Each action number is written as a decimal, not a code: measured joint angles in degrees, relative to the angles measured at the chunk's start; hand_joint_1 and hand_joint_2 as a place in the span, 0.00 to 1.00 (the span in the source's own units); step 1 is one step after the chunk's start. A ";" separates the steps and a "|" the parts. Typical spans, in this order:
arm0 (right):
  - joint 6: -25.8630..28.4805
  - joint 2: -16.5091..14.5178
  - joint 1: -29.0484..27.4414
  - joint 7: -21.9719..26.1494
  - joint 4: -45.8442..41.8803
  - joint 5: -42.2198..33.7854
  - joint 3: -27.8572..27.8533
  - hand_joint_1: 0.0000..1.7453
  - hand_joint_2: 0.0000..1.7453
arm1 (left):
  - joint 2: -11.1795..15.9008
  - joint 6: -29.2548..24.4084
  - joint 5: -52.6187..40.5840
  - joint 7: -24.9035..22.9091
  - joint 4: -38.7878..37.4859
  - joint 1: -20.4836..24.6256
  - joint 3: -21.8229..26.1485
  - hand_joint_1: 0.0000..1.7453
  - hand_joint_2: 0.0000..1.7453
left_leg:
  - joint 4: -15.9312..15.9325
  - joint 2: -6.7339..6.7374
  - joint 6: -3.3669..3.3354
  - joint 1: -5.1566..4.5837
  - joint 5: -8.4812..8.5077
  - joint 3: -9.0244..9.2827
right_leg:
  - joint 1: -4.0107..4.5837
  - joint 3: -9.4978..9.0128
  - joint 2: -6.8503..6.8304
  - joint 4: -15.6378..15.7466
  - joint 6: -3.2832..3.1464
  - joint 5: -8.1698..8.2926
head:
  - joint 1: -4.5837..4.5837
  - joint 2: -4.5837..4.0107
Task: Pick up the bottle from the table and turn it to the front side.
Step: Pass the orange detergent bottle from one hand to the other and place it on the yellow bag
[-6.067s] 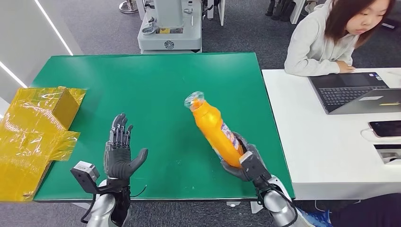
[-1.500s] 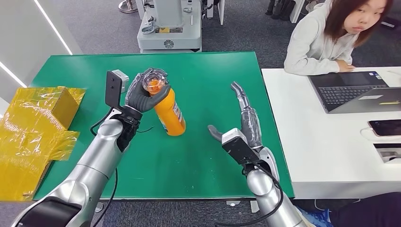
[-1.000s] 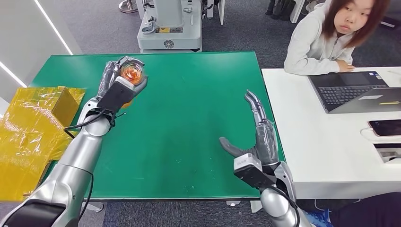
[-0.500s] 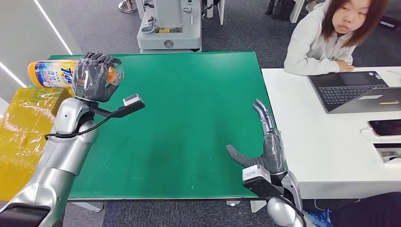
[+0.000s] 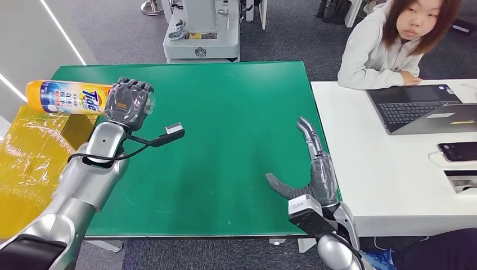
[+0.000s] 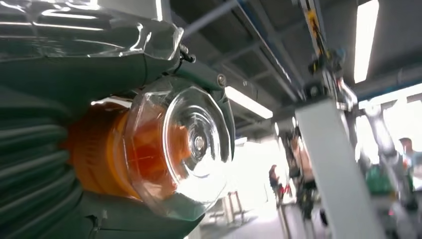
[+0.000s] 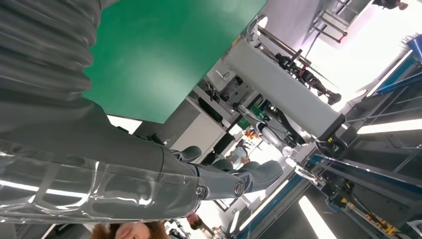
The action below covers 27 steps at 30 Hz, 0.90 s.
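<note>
While gripped by the left robot hand (image 5: pixel 130 101), bottle (image 5: pixel 67 97) horizontal, base pointing left

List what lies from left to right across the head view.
Yellow wrapped box → orange bottle → left hand → green table → right hand → laptop → phone.

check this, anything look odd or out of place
Only the bottle stands out: the left hand holds it by its cap end, lying sideways in the air past the green table's left edge, over the yellow wrapping. No spill shows.
</note>
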<state>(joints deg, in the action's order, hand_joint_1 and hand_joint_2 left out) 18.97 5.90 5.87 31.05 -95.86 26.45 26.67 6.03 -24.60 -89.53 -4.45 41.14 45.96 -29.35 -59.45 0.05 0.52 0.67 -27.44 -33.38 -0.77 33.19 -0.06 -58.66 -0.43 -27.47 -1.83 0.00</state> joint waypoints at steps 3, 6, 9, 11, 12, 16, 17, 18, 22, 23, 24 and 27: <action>-0.50 -0.02 -0.67 0.98 -0.02 -1.45 -0.10 0.00 1.00 | 0.09 1.57 -0.10 -1.88 -3.70 0.81 -2.02 1.00 1.00 | 0.00 0.03 0.00 0.00 0.00 0.00 | 0.00 0.01 0.03 0.00 0.00 0.00 | 0.00 0.00; -0.76 -0.02 -1.47 1.85 0.08 -2.41 -0.19 0.00 1.00 | 0.20 1.71 -0.15 -2.00 -6.11 1.18 -2.70 1.00 1.00 | 0.00 0.03 0.00 0.00 0.00 -0.01 | 0.00 0.02 0.04 0.00 0.00 0.00 | 0.01 0.00; -1.95 -0.15 -2.29 2.73 0.25 -4.02 -0.34 0.00 1.00 | 0.45 4.02 -0.15 -2.49 -8.57 1.96 -3.02 1.00 1.00 | 0.02 0.02 0.00 0.00 0.00 -0.02 | 0.00 0.02 0.02 0.00 -0.01 0.00 | 0.02 0.00; -2.62 -0.51 -3.18 3.18 0.40 -4.31 -0.55 0.00 1.00 | 0.75 6.70 -0.15 -3.00 -10.41 2.67 -3.02 1.00 1.00 | 0.02 0.04 0.00 0.00 0.00 -0.03 | 0.00 0.03 0.04 0.00 -0.01 0.00 | 0.01 0.00; -2.84 -0.72 -3.65 3.31 0.45 -4.29 -0.65 0.00 1.00 | 0.94 7.80 -0.15 -3.18 -11.24 3.01 -3.02 1.00 1.00 | 0.02 0.05 0.00 0.00 0.00 -0.03 | 0.00 0.03 0.04 0.00 -0.01 0.00 | 0.01 0.00; -3.62 -1.46 -4.85 3.42 0.58 -4.22 -1.02 0.00 1.00 | 1.84 10.70 -0.15 -3.37 -14.20 4.00 -3.00 1.00 1.00 | 0.03 0.03 0.01 0.01 0.00 -0.02 | 0.01 0.04 0.03 -0.01 -0.01 0.00 | 0.00 0.00; -3.75 -1.58 -5.04 3.42 0.61 -4.22 -1.11 0.00 1.00 | 2.05 11.11 -0.15 -3.40 -14.77 4.10 -3.00 1.00 1.00 | 0.03 0.04 0.01 0.01 0.00 -0.02 | 0.01 0.04 0.04 -0.02 -0.01 0.00 | 0.00 0.00; -3.84 -1.69 -5.19 3.43 0.64 -4.22 -1.19 0.00 1.00 | 2.25 11.33 -0.15 -3.49 -15.26 4.15 -3.00 1.00 1.00 | 0.03 0.04 0.01 0.01 0.00 -0.02 | 0.01 0.04 0.04 -0.02 -0.01 0.00 | 0.00 0.00; -4.66 -2.12 -5.37 3.43 1.09 -4.34 -1.56 0.00 1.00 | 3.15 10.90 -0.16 -4.87 -16.39 4.18 -2.97 1.00 1.00 | 0.03 0.04 0.01 0.01 0.00 -0.04 | 0.01 0.03 0.04 -0.02 -0.01 0.00 | 0.01 0.00; -4.92 -2.25 -5.39 3.43 1.23 -4.39 -1.70 0.00 1.00 | 3.49 10.59 -0.17 -5.39 -16.56 4.18 -2.94 1.00 1.00 | 0.03 0.05 0.01 0.01 0.00 -0.04 | 0.01 0.03 0.05 -0.02 -0.01 0.00 | 0.01 0.00; -5.16 -2.38 -5.44 3.42 1.38 -4.44 -1.85 0.00 1.00 | 3.88 10.36 -0.17 -5.85 -16.72 4.19 -2.90 1.00 1.00 | 0.03 0.06 0.01 0.01 0.00 -0.04 | 0.01 0.03 0.06 -0.02 -0.01 0.00 | 0.01 0.00; -5.87 -2.81 -5.63 3.37 1.76 -4.48 -2.35 0.00 1.00 | 5.24 10.58 -0.17 -6.46 -17.13 4.19 -2.62 1.00 1.00 | 0.03 0.06 0.01 0.01 0.00 -0.04 | 0.01 0.04 0.06 -0.02 -0.01 0.00 | 0.01 0.00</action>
<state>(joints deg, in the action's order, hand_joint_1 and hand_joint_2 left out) 13.10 3.09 0.24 34.43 -94.10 21.97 24.32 11.28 -14.02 -89.70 -10.92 24.01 50.15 -31.97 -59.42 0.11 0.53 0.68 -27.44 -33.42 -0.77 33.23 0.00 -58.67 -0.44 -27.48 -1.83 0.00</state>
